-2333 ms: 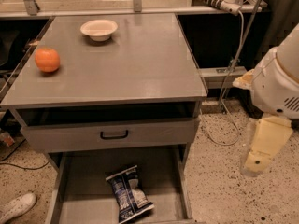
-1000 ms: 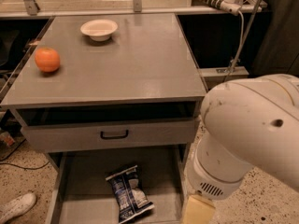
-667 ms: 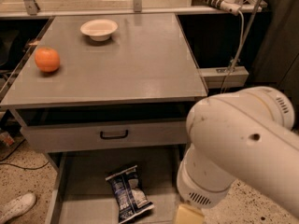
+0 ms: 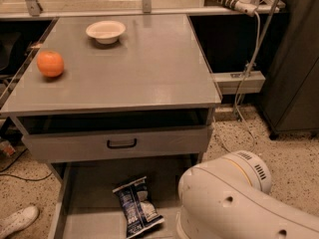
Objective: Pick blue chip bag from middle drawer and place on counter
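Observation:
The blue chip bag [image 4: 137, 207] lies flat on the floor of the open middle drawer [image 4: 92, 185], near its centre, with one end pointing to the front. The grey counter [image 4: 139, 68] is above it. My gripper is out of view. Only the white rounded body of my arm [image 4: 239, 203] shows at the bottom right, covering the drawer's right part and standing just right of the bag.
An orange [image 4: 50, 63] sits at the counter's left edge and a white bowl [image 4: 105, 31] at its back. A shut drawer front with a black handle [image 4: 122, 143] is above the open drawer. A shoe [image 4: 17, 220] lies on the floor at left; cables and a dark cabinet [image 4: 294, 73] stand at right.
My arm has swung from the right side to low in front of the drawer. The cream end part seen at the bottom edge has dropped out of the frame. The bag has not moved.

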Robot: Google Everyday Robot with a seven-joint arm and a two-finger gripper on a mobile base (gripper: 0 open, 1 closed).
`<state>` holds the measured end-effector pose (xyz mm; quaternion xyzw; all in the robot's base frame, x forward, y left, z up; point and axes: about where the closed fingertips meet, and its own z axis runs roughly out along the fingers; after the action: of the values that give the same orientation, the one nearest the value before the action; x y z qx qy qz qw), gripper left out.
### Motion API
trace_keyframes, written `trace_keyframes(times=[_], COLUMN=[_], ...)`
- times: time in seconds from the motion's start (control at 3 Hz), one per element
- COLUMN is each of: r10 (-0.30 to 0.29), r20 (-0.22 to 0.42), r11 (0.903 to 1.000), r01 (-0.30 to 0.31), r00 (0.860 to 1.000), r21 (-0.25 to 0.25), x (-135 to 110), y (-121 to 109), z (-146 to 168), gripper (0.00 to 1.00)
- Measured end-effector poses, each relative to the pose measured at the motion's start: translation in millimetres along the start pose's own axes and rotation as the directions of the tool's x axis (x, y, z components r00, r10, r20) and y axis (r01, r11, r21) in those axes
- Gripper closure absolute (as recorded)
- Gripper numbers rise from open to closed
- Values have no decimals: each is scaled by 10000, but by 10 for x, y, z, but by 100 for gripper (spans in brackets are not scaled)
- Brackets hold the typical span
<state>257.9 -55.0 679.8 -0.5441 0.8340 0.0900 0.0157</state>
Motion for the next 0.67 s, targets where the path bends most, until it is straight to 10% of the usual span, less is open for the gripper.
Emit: trace_keyframes(times=[0.67], r10=[406], r20=[366], r11=[9991], r01=[-401], r00=[9985], r21=[-141], x=[-208], y=[-29], z=[276], gripper=[0])
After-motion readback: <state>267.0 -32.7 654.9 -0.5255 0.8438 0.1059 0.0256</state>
